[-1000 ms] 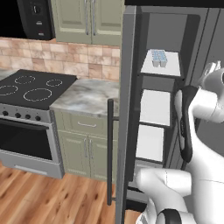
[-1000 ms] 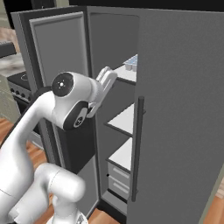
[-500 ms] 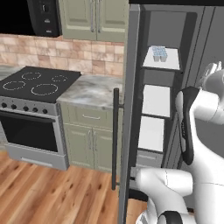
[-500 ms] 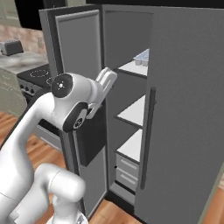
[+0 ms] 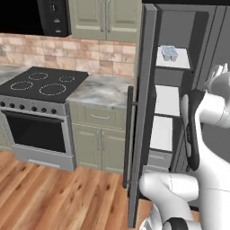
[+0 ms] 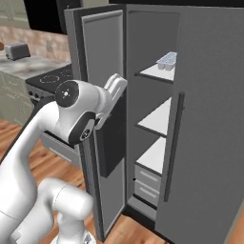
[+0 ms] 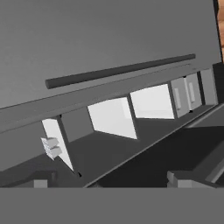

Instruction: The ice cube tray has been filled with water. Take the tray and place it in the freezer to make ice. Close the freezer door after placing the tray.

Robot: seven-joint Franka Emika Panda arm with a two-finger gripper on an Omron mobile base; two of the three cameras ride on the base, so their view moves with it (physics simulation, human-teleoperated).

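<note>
I see the ice cube tray (image 5: 169, 52) resting on the top white shelf (image 5: 176, 63) of the freezer (image 6: 152, 119), at the shelf's back left in the left base view. In the right base view the tray (image 6: 167, 59) sits back from the shelf's near edge. In the hand view it (image 7: 51, 147) appears small, on the shelf at the lower left. The water is too small to resolve in its cells.

The freezer door (image 5: 143, 112) stands open, edge-on in the left base view, with its dark bar handle (image 5: 129, 137) facing the stove (image 5: 38, 114). Two lower shelves and drawers (image 6: 147, 183) are visible inside.

The gripper (image 7: 109, 183) is spread to full width and holds nothing; its finger tips (image 7: 177, 179) rise at the bottom of the hand view, apart from the tray. The plain grey door (image 6: 209, 128) is shut
</note>
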